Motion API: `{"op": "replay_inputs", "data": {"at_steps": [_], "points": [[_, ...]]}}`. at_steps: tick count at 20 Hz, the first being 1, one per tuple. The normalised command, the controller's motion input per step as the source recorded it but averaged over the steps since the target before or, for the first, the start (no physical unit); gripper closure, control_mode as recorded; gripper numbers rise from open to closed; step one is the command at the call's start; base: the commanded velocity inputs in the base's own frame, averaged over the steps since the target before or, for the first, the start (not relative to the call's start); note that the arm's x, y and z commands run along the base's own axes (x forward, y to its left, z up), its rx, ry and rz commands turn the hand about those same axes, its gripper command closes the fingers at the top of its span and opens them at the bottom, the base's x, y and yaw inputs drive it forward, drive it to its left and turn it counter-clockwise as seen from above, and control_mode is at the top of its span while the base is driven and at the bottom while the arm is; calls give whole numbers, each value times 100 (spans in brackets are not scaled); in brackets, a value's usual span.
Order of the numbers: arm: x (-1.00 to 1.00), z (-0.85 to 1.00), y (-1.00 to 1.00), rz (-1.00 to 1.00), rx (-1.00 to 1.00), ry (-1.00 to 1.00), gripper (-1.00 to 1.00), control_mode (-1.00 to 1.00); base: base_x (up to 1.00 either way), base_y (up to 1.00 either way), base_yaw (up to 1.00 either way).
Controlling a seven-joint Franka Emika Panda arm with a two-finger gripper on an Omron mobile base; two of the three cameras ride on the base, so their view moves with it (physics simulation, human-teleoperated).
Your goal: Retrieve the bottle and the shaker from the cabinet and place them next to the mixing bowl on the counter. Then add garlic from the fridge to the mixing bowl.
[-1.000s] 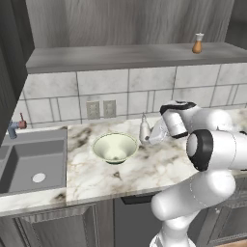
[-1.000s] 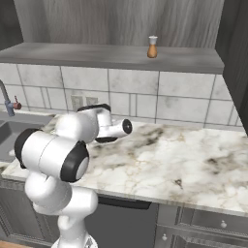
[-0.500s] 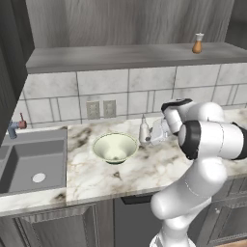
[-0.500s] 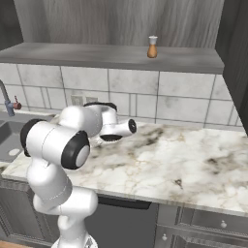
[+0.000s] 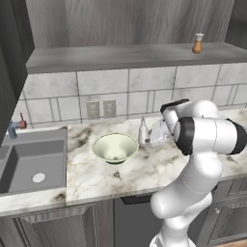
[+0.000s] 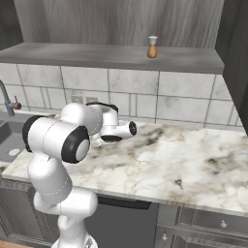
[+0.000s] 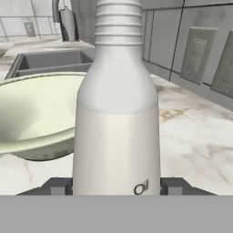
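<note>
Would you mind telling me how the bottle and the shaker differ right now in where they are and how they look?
The bottle stands on the counter beside the mixing bowl; the shaker is up on the cabinet shelf. The bottle is white and the taller of the two; the shaker is orange-brown with a pale cap. The end effector is at the bottle, while the shaker stands alone. Both are upright.

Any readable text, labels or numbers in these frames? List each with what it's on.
"Oil": dark lettering low on the front of the bottle, read in the hand view.
No other text, brand, number or sign is readable: the shaker, bowl, counter and wall outlets bear none that can be made out.
</note>
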Motion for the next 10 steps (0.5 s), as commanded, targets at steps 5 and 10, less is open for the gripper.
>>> {"op": "replay_inputs", "data": {"at_steps": [5, 10], "points": [[0, -27, 0, 0, 5, 0, 100, -100, 0, 0, 0], [0, -9, 0, 0, 3, 0, 100, -100, 0, 0, 0]]}}
